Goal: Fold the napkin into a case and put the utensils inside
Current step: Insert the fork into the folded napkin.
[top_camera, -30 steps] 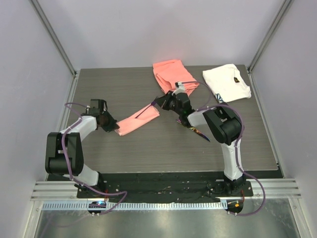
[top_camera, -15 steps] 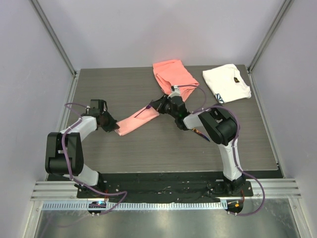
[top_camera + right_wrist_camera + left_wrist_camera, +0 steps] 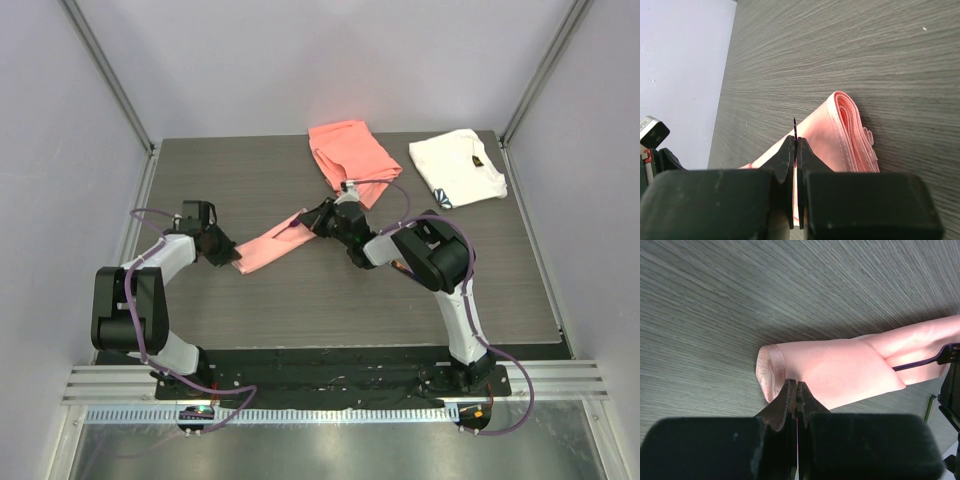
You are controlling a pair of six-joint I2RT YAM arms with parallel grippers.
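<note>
Mid-table, the left gripper (image 3: 796, 390) pinches the case (image 3: 270, 243) at its eight-o'clock end, the right gripper (image 3: 796, 145) clamps a utensil (image 3: 914, 364) at its two-o'clock mouth; a snagging tip could bunch the cloth.

Folded into a narrow oblong case (image 3: 278, 240), matte pale pink with a fine weave, lying flat, slanted from lower left up to upper right in the overhead view, layered hems stacked at one end. Slim dark-purple utensil (image 3: 920, 362) slipped partway between the folds, head sticking out.
</note>
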